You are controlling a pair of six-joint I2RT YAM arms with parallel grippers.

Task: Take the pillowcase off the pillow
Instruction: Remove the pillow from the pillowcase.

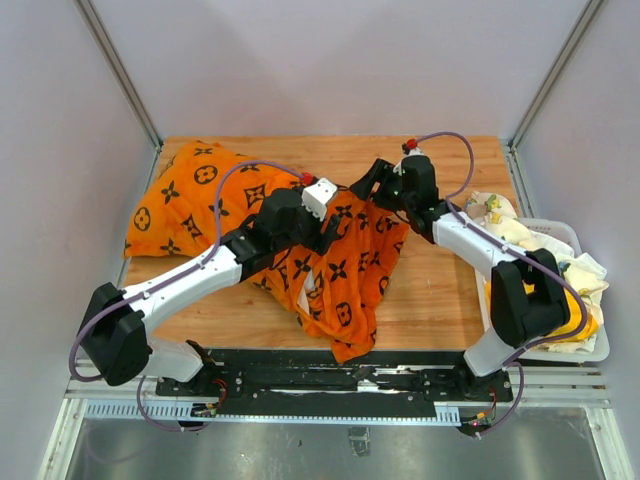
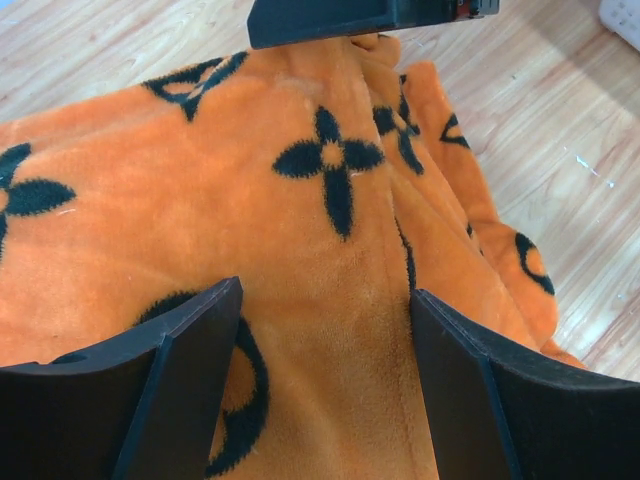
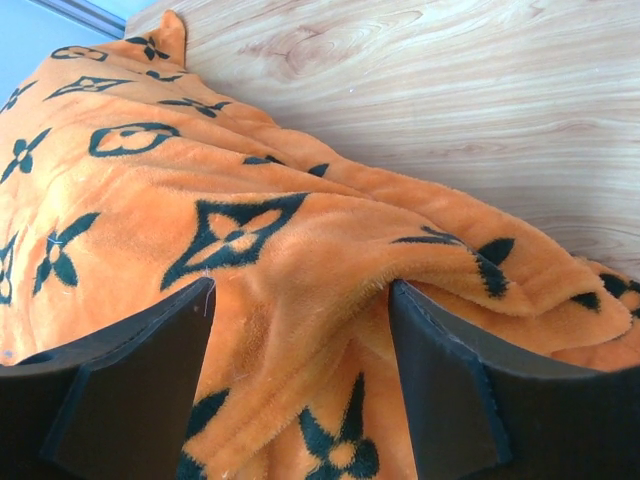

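The orange pillowcase (image 1: 190,200) with black flower and circle prints lies from the table's back left to its front middle, plump at the left and flat and rumpled at the front. The pillow is hidden; a strip of white shows at the pillowcase's front middle. My left gripper (image 1: 335,232) is low over the rumpled middle, open, its wide jaws astride smooth fabric (image 2: 330,180). My right gripper (image 1: 368,185) comes in from the right, also open. In its wrist view a raised fold of the pillowcase (image 3: 300,250) lies between the fingers (image 3: 440,370) and brushes the right one.
A white basket (image 1: 600,350) of yellow and white cloths stands at the table's right edge beside the right arm. Bare wooden tabletop (image 1: 440,290) shows at the right and back. A black arm part (image 2: 350,15) crosses the top of the left wrist view.
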